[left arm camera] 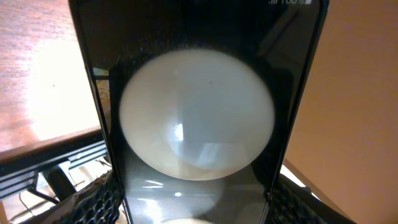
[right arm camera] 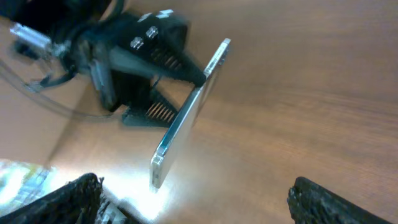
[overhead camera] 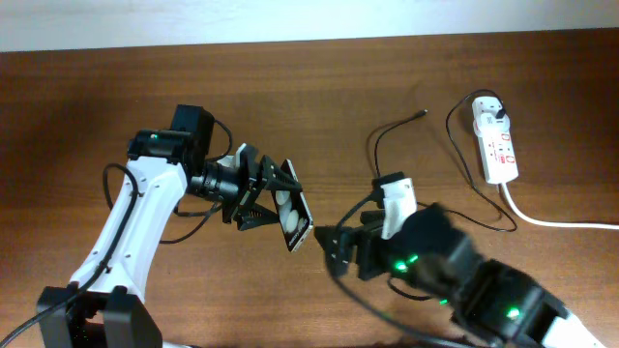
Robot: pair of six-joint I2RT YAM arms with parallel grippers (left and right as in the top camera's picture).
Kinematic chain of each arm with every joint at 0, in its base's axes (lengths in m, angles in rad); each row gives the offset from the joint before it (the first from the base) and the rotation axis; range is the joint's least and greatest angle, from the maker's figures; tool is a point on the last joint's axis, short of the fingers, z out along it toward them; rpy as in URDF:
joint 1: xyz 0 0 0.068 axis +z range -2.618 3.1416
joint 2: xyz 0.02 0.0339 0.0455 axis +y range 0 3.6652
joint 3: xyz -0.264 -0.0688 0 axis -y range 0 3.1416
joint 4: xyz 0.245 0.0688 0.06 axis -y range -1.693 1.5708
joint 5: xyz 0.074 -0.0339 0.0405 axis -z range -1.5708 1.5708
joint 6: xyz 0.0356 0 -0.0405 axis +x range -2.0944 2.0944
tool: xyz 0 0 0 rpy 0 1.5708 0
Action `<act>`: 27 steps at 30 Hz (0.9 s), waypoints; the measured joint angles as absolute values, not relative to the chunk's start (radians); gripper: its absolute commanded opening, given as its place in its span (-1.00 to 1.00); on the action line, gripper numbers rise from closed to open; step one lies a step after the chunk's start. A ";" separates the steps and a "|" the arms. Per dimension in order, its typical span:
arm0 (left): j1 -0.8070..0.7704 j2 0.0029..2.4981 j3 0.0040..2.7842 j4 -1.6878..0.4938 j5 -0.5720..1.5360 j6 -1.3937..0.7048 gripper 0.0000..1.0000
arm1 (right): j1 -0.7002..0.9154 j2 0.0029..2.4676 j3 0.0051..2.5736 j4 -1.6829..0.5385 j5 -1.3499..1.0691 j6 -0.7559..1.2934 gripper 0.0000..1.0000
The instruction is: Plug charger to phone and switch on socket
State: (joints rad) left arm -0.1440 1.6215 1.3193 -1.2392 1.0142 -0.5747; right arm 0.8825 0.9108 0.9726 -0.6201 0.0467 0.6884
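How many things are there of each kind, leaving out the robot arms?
phone: 1
power strip: 1
charger cable: 1
Total: 3

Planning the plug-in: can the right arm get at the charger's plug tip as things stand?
Probably yes. The plug tip lies uncovered on the table, and the right gripper is open and empty, though pointed at the phone.
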 measured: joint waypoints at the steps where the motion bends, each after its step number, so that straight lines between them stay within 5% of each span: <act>1: -0.144 1.621 1.319 -1.238 1.013 -0.575 0.23 | 0.955 0.952 0.975 -0.587 0.116 0.710 0.98; 9: -0.144 1.621 1.319 -1.240 1.013 -0.575 0.23 | 1.187 1.179 0.976 -0.428 0.501 0.880 0.84; 22: -0.143 1.621 1.319 -1.242 1.013 -0.575 0.26 | 1.187 1.301 0.976 -0.299 0.611 0.926 -0.47; 27: -0.133 1.621 1.319 -1.240 1.013 -0.574 0.29 | 1.182 1.303 0.975 -0.322 0.613 0.943 -0.71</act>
